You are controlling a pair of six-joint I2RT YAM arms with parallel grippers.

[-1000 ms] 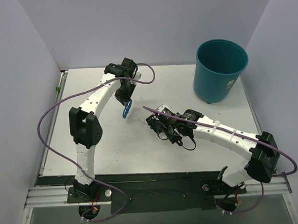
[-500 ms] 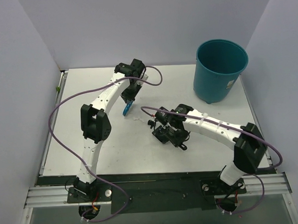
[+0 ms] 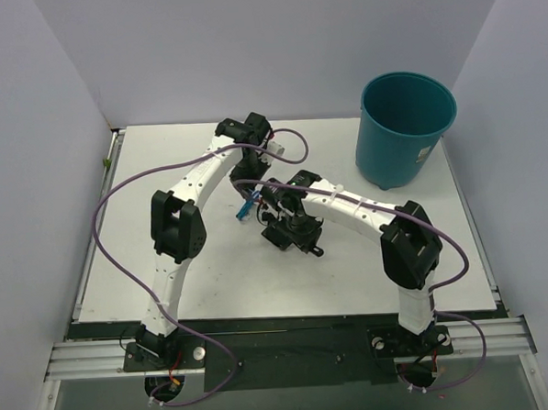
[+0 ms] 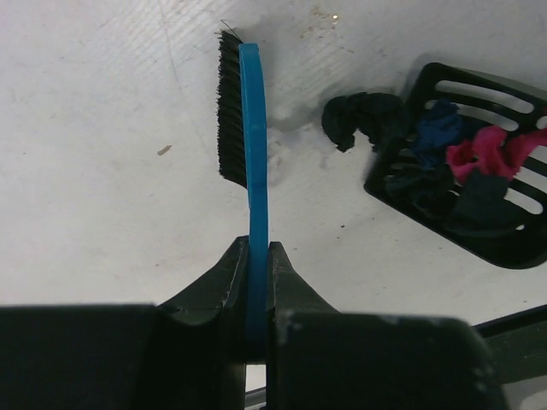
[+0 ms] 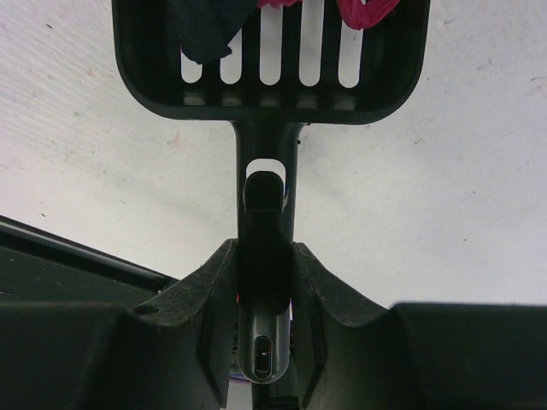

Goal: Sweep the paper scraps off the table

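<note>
While the right gripper (image 5: 265, 256) grasped the scoop (image 4: 504, 256) of paper scraps (image 4: 479, 154), one dark scrap (image 4: 359, 120) lay unswept at its ten o'clock; the left gripper (image 4: 259, 256) clenched the brush (image 4: 252, 128).

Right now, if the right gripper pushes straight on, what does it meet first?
The scoop held by the right gripper leads, so probably the dark scrap just off its lip first, then the brush. Depth is unclear.

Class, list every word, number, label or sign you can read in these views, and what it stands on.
No text is readable in any view.
On the teal bin: a small white label, too small to read.
On the blue brush and the black scoop: no markings visible.
</note>
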